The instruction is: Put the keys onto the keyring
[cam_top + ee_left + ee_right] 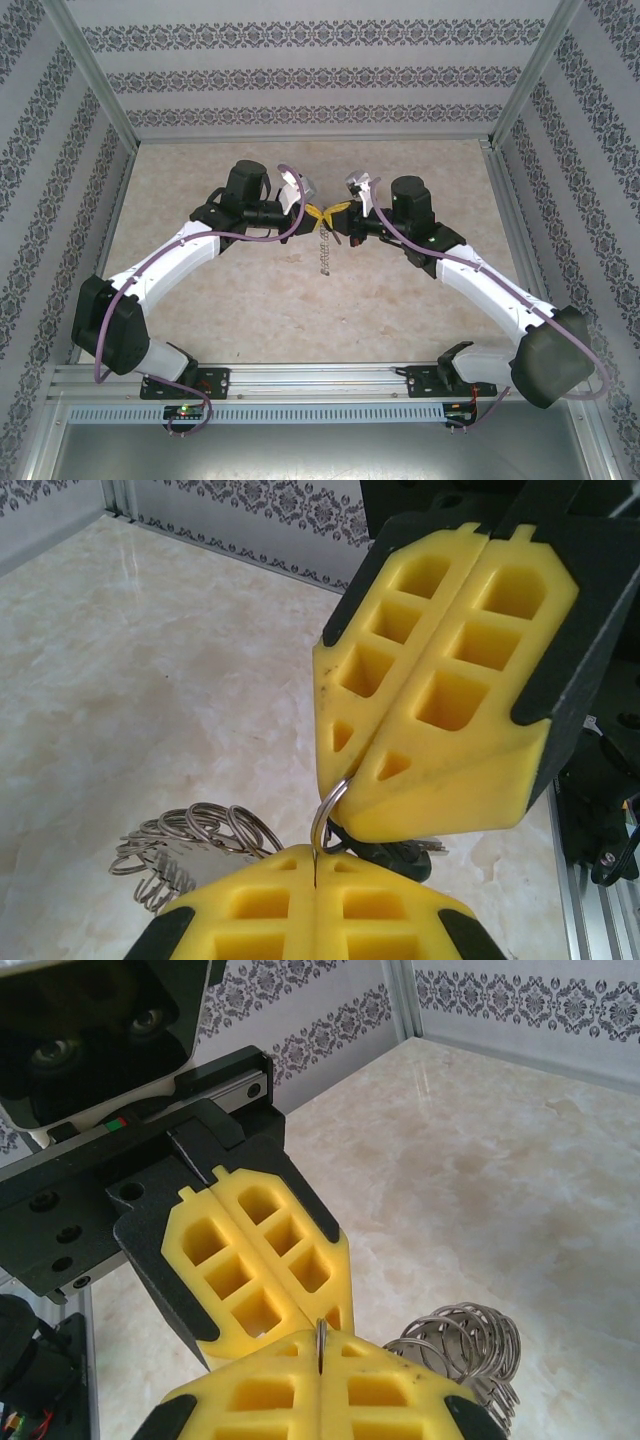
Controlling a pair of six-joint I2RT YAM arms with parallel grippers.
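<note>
Left tool (315, 868) and right tool (320, 1348) meet tip to tip, both clamped on the keyring (190, 832), which hangs just below them

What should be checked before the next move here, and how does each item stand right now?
1. Left gripper hold on keyring: ok, shut on the hoop wire.
2. Right gripper hold: ok, shut on the same wire.
3. Key located: cannot tell; a dark shape under the right gripper may be it.
4. Key threaded on: cannot tell.
5. Room between the grippers: not ok, their fingertips almost meet.
6. Loops clear of the pinch: ok, bunched to one side.
</note>
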